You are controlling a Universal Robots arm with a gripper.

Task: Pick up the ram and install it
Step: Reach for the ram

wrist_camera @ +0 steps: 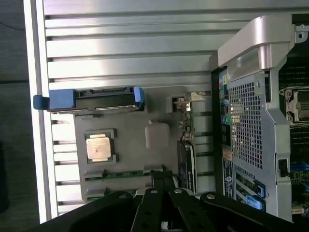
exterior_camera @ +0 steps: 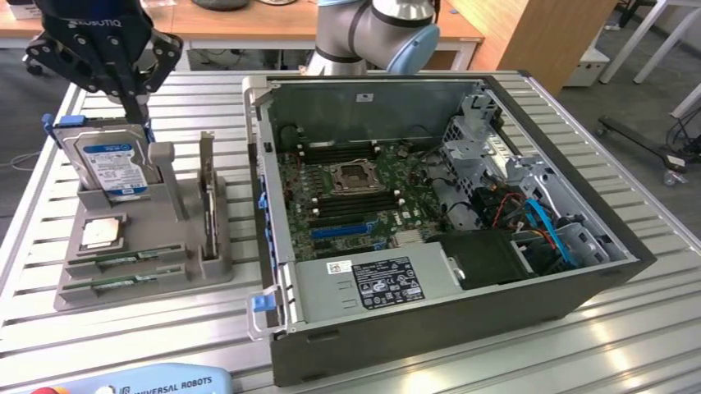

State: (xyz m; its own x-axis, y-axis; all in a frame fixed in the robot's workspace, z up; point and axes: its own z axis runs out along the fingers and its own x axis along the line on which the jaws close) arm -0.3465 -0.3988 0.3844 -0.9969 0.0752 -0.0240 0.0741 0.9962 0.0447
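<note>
Two green ram sticks lie flat in slots at the front of a grey holder, one just behind the other. The wrist view has the same sticks, one in full and the other half hidden by the gripper body. My gripper hangs above the middle of the holder, in front of the upright hard drive. Its fingers are pressed together with nothing between them. The sticks lie apart from it, toward the holder's front.
The holder also carries a square silver processor chip and an upright card. On the exterior view's right stands the open computer case, its motherboard exposed with dark memory slots. A teach pendant lies at the table's front edge.
</note>
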